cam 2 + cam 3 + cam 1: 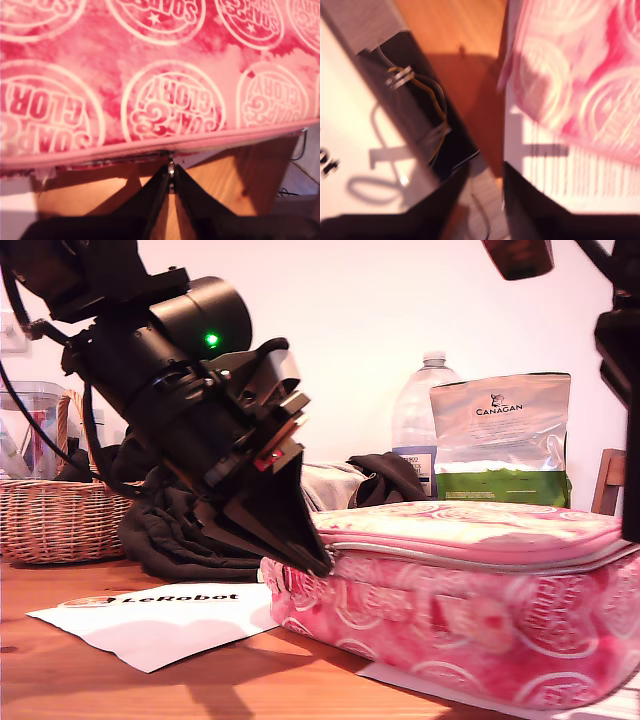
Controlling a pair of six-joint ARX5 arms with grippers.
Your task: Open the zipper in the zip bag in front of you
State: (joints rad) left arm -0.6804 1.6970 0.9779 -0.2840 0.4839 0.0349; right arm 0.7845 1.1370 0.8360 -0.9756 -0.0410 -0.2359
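Wooden tabletop [60, 680] is carrying the rectangular pink fabric zip bag [470, 610] w/ white logo circles. My first gripper [171, 172] is pinching the small metal pull of the pale zipper [235, 141] at the bag's edge, jaws pressed together. My second gripper [485, 195] is hovering beside the bag, jaws slightly spread, holding nothing. Green-silver pouch [502, 440], clear plastic bottle [420, 420] & wicker basket [55, 515] are standing behind the bag.

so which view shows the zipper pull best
The first wrist view: the zipper pull sits pinched at my first gripper. In the exterior view that gripper's tips hide it; the second wrist view shows none.
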